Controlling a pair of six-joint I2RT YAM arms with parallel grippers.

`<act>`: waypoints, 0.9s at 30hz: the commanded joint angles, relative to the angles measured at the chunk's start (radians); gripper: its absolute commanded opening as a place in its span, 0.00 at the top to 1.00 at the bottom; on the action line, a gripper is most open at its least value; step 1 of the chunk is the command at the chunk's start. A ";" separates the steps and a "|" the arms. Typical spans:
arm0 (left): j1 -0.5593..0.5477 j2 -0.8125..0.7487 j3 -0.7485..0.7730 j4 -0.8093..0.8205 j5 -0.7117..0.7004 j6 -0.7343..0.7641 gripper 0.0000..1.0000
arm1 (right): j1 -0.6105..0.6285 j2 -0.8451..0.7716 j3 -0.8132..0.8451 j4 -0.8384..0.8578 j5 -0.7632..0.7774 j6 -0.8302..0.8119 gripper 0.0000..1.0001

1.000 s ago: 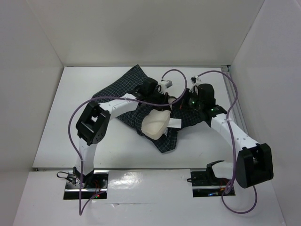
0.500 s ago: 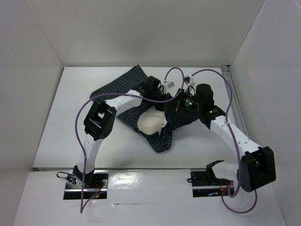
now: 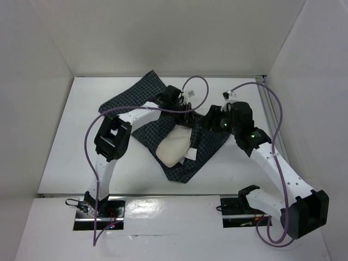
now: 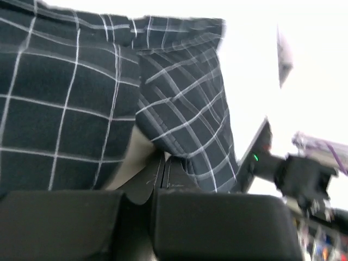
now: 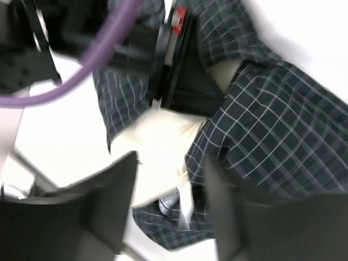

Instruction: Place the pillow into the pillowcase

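**Pillow partly out of the case, left side pinching, right side let go**

On my overhead feed the soft cream-white rectangular pillow (image 3: 175,147) lies near the middle of the white table (image 3: 81,136). Its far end is tucked under the thin dark navy pillowcase with the fine light grid check (image 3: 136,100), while its near end and small white tag (image 3: 191,157) are bare. The pillowcase is rumpled around it and fans out towards the far left.

My left gripper (image 4: 163,166) has its fingers pressed together on a fold of the checked cloth. My right gripper (image 5: 168,206) is blurred, but its fingers stand apart with nothing between them, above the pillow and the cloth.
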 commanded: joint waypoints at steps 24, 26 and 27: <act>-0.024 -0.362 0.029 -0.544 -0.652 0.390 0.56 | 0.003 -0.021 -0.054 -0.142 0.190 0.178 0.57; -0.073 -0.425 -0.078 -0.554 -0.688 0.404 0.40 | 0.003 -0.012 -0.083 -0.082 0.161 0.199 0.57; -0.090 -0.442 -0.112 -0.554 -0.697 0.404 0.33 | 0.003 0.001 -0.094 -0.067 0.143 0.200 0.56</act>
